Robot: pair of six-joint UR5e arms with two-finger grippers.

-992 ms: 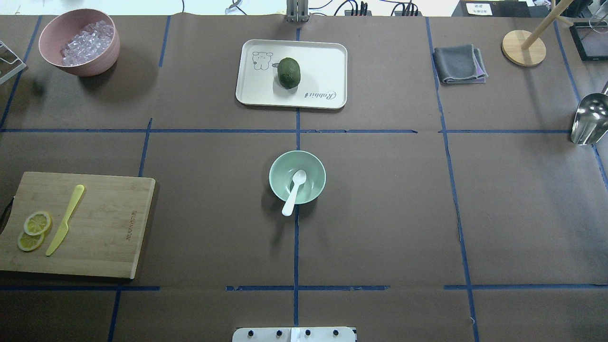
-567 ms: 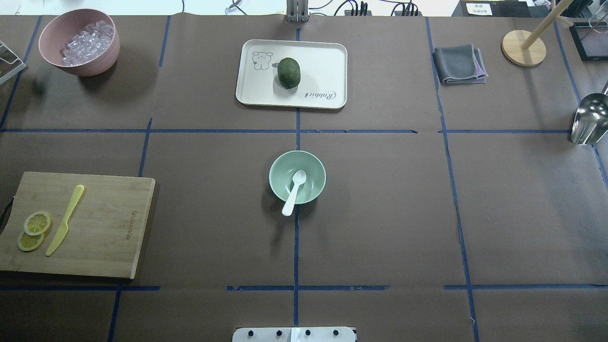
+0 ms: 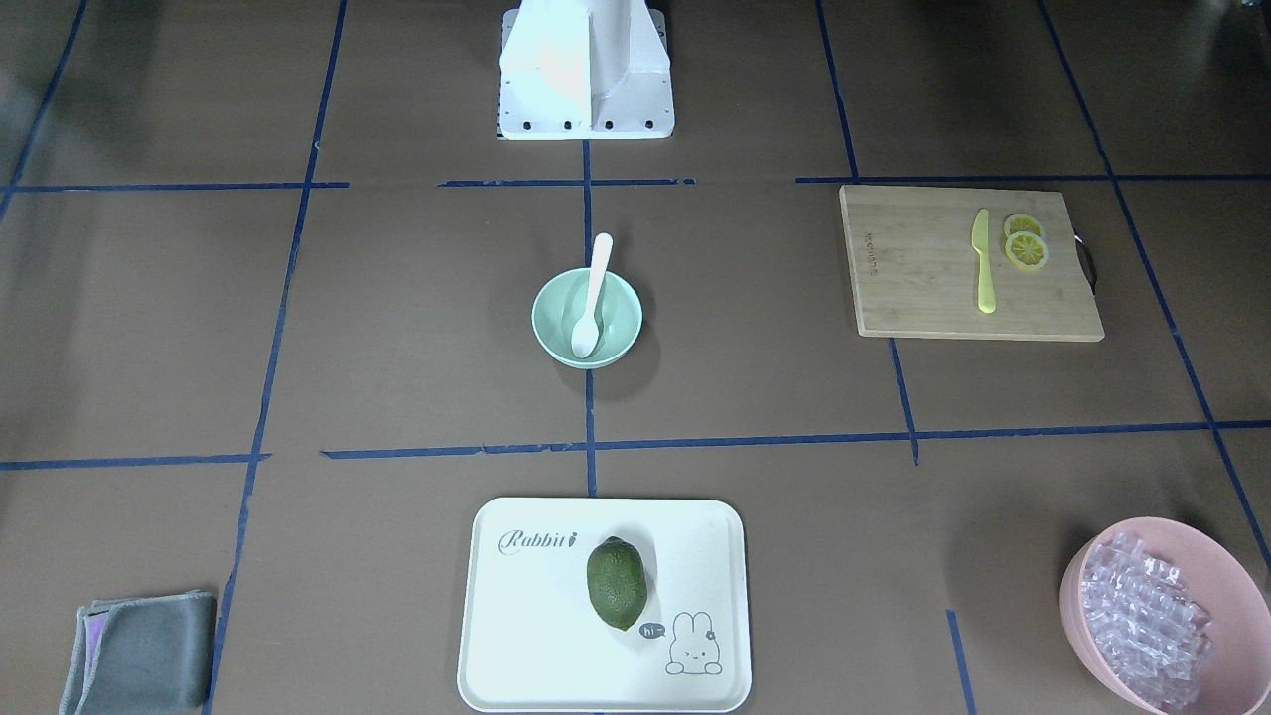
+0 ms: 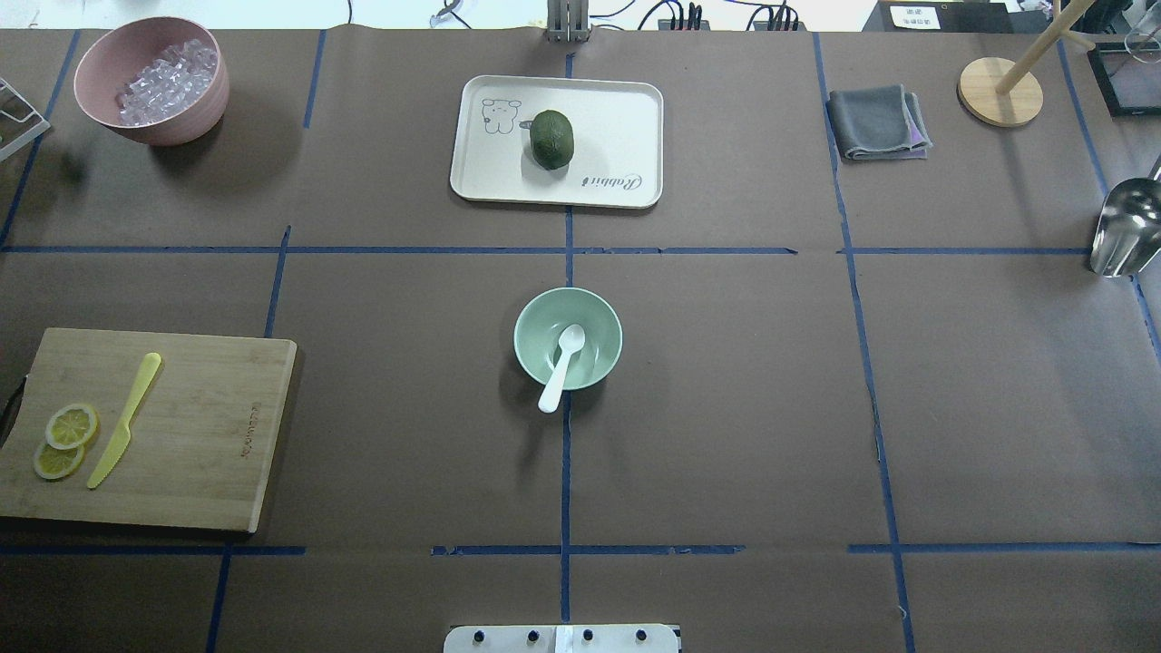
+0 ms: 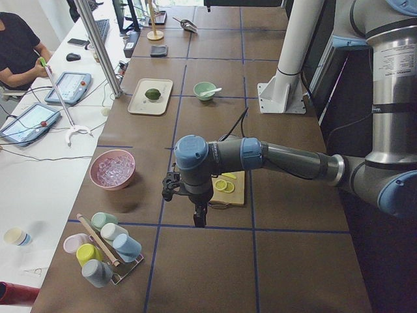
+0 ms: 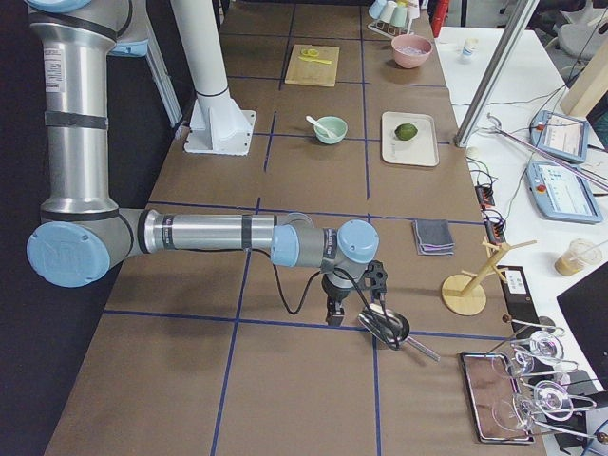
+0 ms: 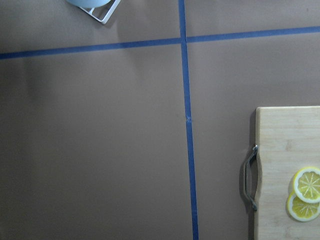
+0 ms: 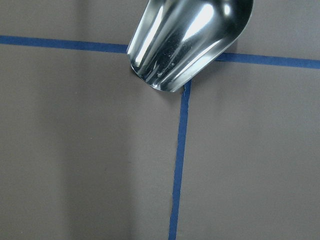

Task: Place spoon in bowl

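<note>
1. Your mint-green bowl [image 4: 610, 328] stands upright at the middle of the table, on the blue tape line. The white spoon [image 4: 561, 366] is in it: the scoop lies on the bowl's floor, and the handle leans on the rim nearest the robot and sticks out past it.
2. The pink bowl [image 4: 186, 120] at the far left corner holds a heap of clear ice-like pieces [image 4: 168, 74]. It is well apart from the mint one.
3. The cream tray [image 4: 621, 113] beyond the mint bowl carries one dark green fruit [image 4: 551, 139], lying near its middle.
4. The wooden cutting board [image 4: 204, 435] on the left has a yellow knife [image 4: 125, 420] on it, with two overlapping lemon slices [image 4: 65, 442] just beside the knife.
5. At the table's left end, pastel cups [image 5: 104, 244] sit upside down together on a rack.
6. The left gripper [image 5: 200, 218] hangs pointing down over the table by the board's handle end. You see it only from the side — I cannot tell how wide its jaws stand, but it holds nothing.
7. The right gripper [image 6: 334, 312] points down just beside a shiny metal scoop [image 6: 385, 326]. It too shows only from the side, so I cannot tell its opening, but it does not touch the scoop.
8. Writing: the tray reads "Rabbit" [image 3: 536, 541] in script, and a small bubble [image 3: 651, 630] by the drawn rabbit says "hi". The board's printed mark is too small to read.
</note>
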